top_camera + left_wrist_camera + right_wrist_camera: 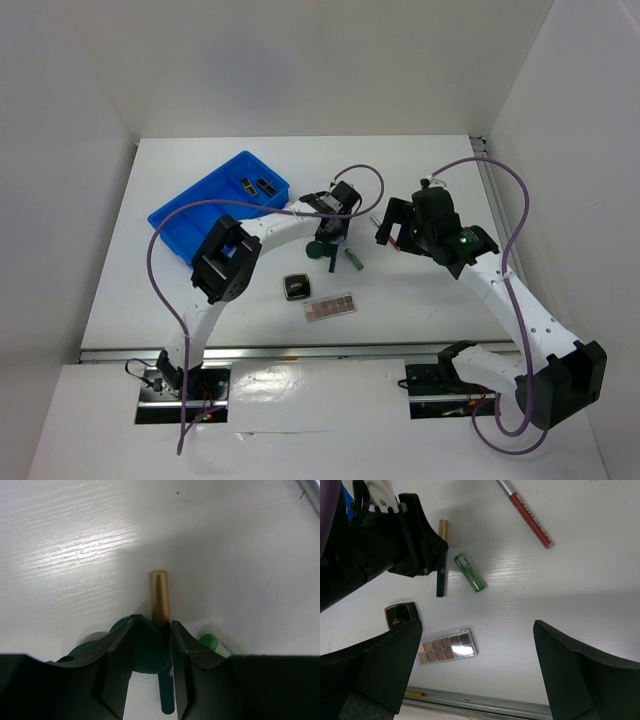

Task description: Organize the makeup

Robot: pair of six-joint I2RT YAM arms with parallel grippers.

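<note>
Now the half-closed left claw (152,630) straddles the gold-capped pencil (159,597), grip unclear; next pinch, lift. Right claw (477,625) wide.

You've got a slim dark pencil with a gold cap (440,585) lying flat mid-table, close against a dark green round piece (145,652), with a short green tube (470,573) slanted just beside it. Farther out, well apart, lies the red pencil (530,520) with its silver end, while toward the near edge the dark square compact (400,614) sits near the brown-pink eyeshadow palette (447,647). Two small dark compacts (266,185) rest inside the blue tray (200,215).
</note>
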